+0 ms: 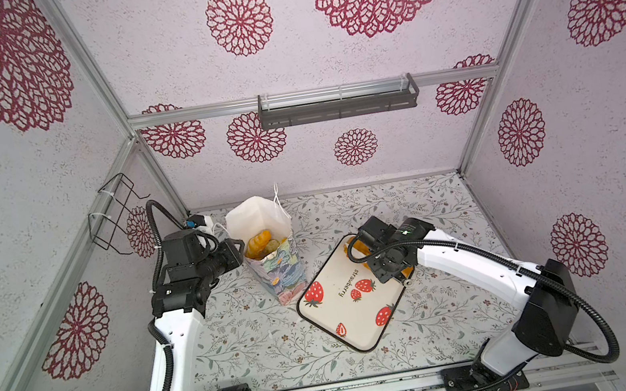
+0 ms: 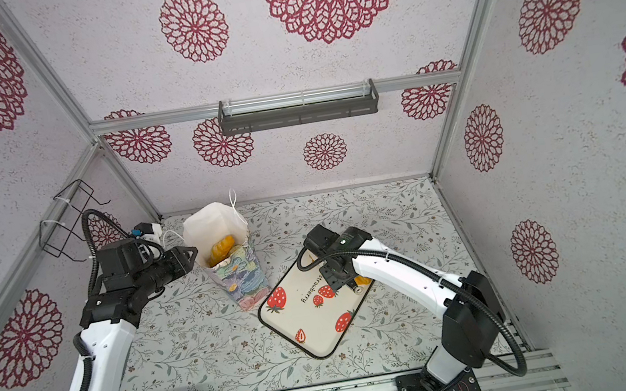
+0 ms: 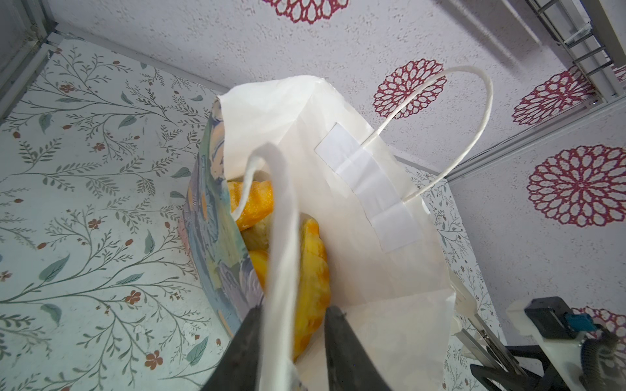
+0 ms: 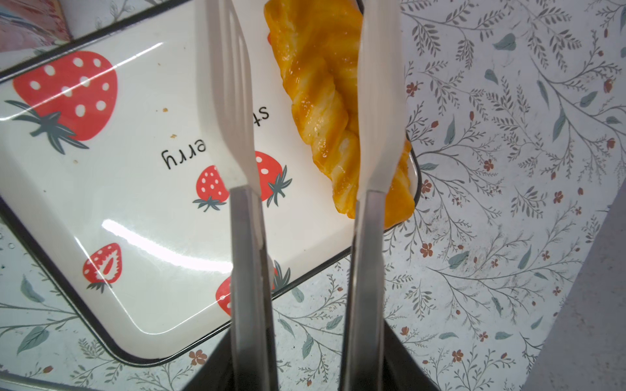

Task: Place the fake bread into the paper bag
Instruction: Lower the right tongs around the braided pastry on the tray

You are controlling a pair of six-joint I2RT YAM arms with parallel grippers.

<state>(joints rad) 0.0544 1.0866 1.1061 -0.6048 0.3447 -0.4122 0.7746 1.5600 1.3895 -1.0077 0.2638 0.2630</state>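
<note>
Nearest you lay the floral tabletop (image 1: pixel 261 338), with the strawberry-print tray (image 1: pixel 358 324) set askew, right of centre. The tray was almost bare. One piece of the fake bread, the long twisted loaf (image 4: pixel 318 88), rested along its right-hand edge with one end at the rim.

Your right gripper (image 4: pixel 301 40) hung low over that loaf. Its long fingers (image 4: pixel 379 101), grey shafts with white tips, stood spread. The loaf lay in the gap and passed under one tip. You could not tell whether either tip touched it.

Farther back and left of the tray stood the paper bag (image 1: pixel 281 277), mouth open, its base just beside the tray's left corner. Several golden pieces (image 3: pixel 311 270) of the bread sat down inside, against the white lining.

Your left gripper (image 3: pixel 293 309) was at the bag's left rim. Its jaws were partly apart, and the near cord handle (image 3: pixel 281 237) ran between them. Neither the top views nor the wrist view showed whether they pinched the handle or the paper. The second handle (image 3: pixel 474 101) arched free above the far rim.

Farthest off, a dark rack (image 1: pixel 338 106) hung on the back wall.
</note>
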